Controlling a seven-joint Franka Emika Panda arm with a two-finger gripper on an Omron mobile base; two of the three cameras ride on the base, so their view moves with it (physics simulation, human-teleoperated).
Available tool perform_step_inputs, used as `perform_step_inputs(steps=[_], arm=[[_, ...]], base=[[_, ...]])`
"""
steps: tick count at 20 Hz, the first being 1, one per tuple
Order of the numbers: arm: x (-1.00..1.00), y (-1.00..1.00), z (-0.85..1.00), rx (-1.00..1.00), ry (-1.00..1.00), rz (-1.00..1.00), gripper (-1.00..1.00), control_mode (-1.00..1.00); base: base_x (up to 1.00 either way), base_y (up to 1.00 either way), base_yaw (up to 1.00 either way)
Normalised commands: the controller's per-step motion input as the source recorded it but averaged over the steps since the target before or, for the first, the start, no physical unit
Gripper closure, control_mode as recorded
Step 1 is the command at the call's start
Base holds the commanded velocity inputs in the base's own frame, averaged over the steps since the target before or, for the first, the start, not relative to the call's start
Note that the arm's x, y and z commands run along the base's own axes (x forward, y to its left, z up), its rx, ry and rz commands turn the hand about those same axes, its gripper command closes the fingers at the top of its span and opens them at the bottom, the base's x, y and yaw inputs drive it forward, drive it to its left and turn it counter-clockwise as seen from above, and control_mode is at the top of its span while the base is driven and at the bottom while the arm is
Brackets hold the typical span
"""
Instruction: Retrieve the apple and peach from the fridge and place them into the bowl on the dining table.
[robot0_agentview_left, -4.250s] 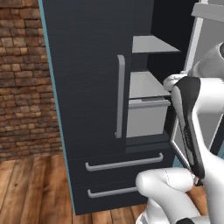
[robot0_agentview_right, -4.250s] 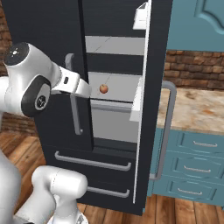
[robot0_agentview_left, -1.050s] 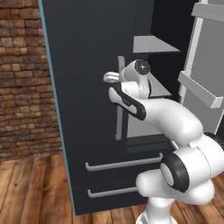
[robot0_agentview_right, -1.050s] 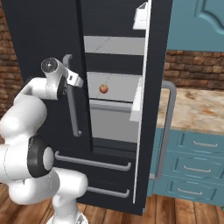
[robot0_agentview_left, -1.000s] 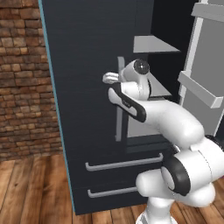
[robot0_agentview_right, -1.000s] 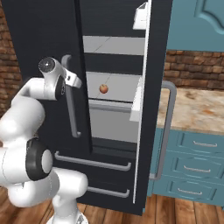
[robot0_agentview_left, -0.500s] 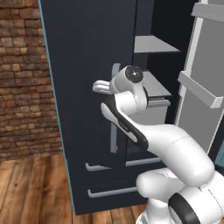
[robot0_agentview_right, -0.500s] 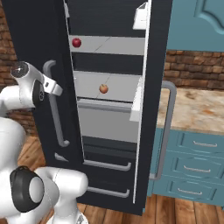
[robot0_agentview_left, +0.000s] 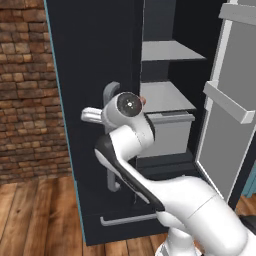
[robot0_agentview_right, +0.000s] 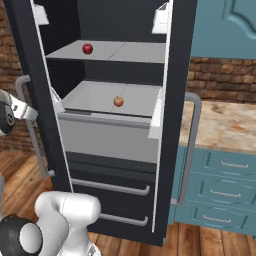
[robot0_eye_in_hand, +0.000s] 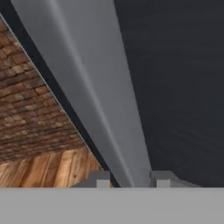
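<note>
There are no words, numbers or signs to read anywhere, not on the fridge (robot0_agentview_right: 100, 125) and not on the cupboards (robot0_agentview_right: 225, 175).

Apple (robot0_agentview_right: 87, 48) on upper fridge (robot0_agentview_right: 125, 75) shelf, peach (robot0_agentview_right: 118, 101) on shelf below, prob. further right.

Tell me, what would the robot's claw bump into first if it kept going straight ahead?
The claw already has its tips on either side of the grey door handle of the fridge, so it would meet that bar first, then probably the dark door behind it.
</note>
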Motion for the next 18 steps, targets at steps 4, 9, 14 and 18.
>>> perform_step_inputs(steps=[4, 9, 14, 18], arm=[[-0.86, 1.0, 0.08, 0.0, 0.0, 0.0, 1.0, -1.0], [-0.66, 0.83, 0.41, -0.04, 0.0, 0.02, -1.0, -1.0], [-0.78, -0.15, 0.65, 0.0, -0.05, 0.05, -1.0, -1.0], [-0.41, -0.95, 0.47, 0.04, -0.02, 0.0, -1.0, -1.0]], base=[[0.0, 0.0, 0.0], [0.0, 0.0, 0.0], [0.0, 0.0, 0.0], [0.0, 0.0, 0.0]])
